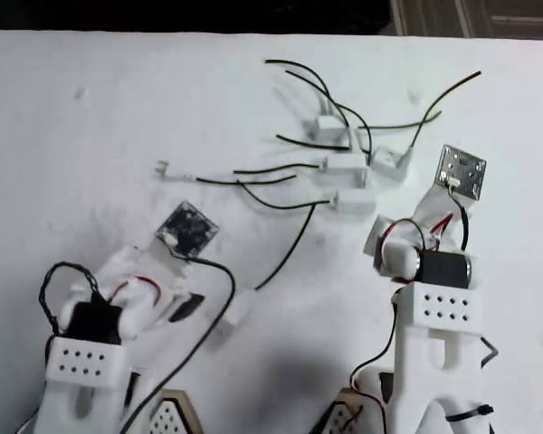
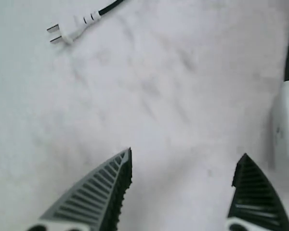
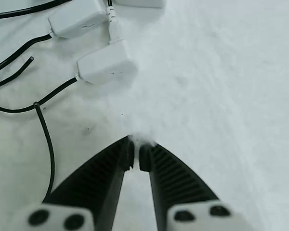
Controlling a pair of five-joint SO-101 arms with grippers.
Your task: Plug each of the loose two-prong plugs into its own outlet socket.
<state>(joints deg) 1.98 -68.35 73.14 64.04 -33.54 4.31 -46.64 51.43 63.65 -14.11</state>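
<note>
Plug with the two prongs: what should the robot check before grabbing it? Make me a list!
1. Left gripper open: ok.
2. Nothing between its jaws: ok.
3. Plug lies loose on the table, prongs clear: ok.
4. Left gripper right over the plug: not ok, the plug lies well ahead of it.
5. Right gripper open to help: not ok, shut on nothing.
6. Socket block by the right gripper has a free hole: cannot tell.

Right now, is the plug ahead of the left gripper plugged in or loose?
Loose: the plug lies on the table with both prongs bare.
</note>
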